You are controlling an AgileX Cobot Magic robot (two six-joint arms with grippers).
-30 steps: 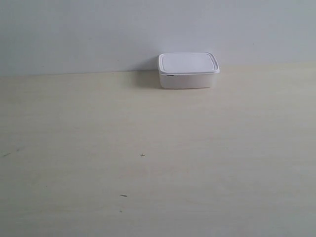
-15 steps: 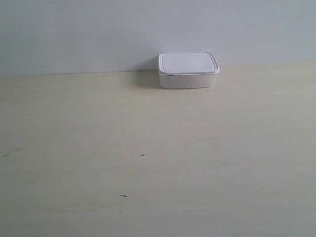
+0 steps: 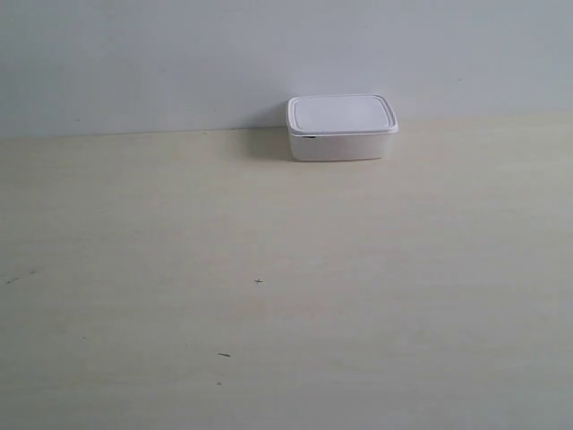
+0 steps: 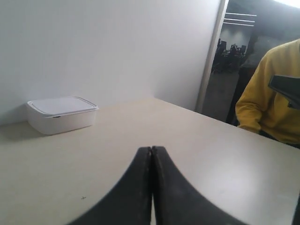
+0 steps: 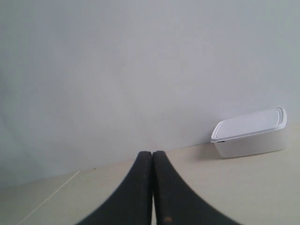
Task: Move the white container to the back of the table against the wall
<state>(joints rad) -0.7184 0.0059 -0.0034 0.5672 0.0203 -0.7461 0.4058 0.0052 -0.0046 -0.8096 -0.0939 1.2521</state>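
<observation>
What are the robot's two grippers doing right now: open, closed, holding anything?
Left gripper: jaws closed, holding nothing.
Right gripper: jaws closed, holding nothing.

Soft, even light is washing over the pale surface [image 3: 269, 269], flattening contrast. The white container [image 3: 341, 128] is casting a faint shadow leftward at the foot of the wall [image 3: 179, 54] in the exterior view. The left hand [image 4: 151, 150] and right hand [image 5: 152, 153] are showing blurred, close to their lenses.

Prob. office: door frame [image 4: 212, 56], desks/chairs [image 4: 233, 49] in rm beyond.
</observation>
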